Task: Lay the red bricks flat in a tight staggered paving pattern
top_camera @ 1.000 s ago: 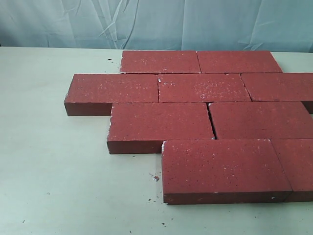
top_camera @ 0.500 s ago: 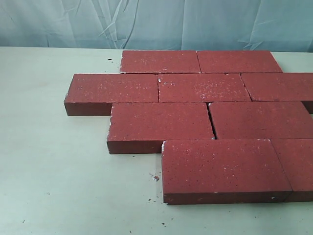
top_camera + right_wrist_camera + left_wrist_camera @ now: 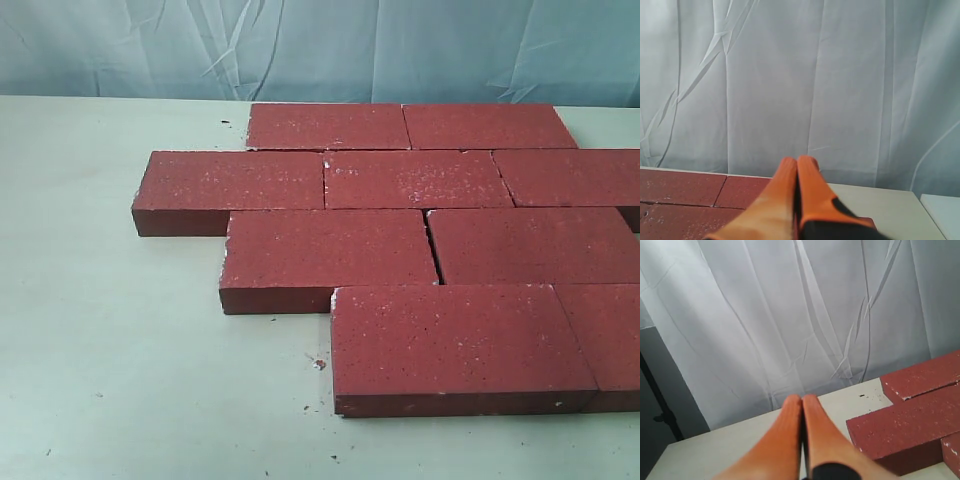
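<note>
Red bricks point(image 3: 330, 255) — pale table point(image 3: 120, 360), white curtain point(image 3: 300, 45)

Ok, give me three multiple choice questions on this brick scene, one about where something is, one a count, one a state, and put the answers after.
1. Which row of the red bricks reaches furthest toward the left of the exterior view?
A. the back row
B. the second row from the back
C. the front row

2. How many red bricks show in the exterior view?
A. six
B. nine
C. twelve

3. How is the left gripper?
A. wide open
B. shut on a brick
C. shut, holding nothing

Answers:
1 B: its end brick juts out past every other row.
2 B: the rows hold two, three, two and two.
3 C: the orange fingers press together with nothing between them.
</note>
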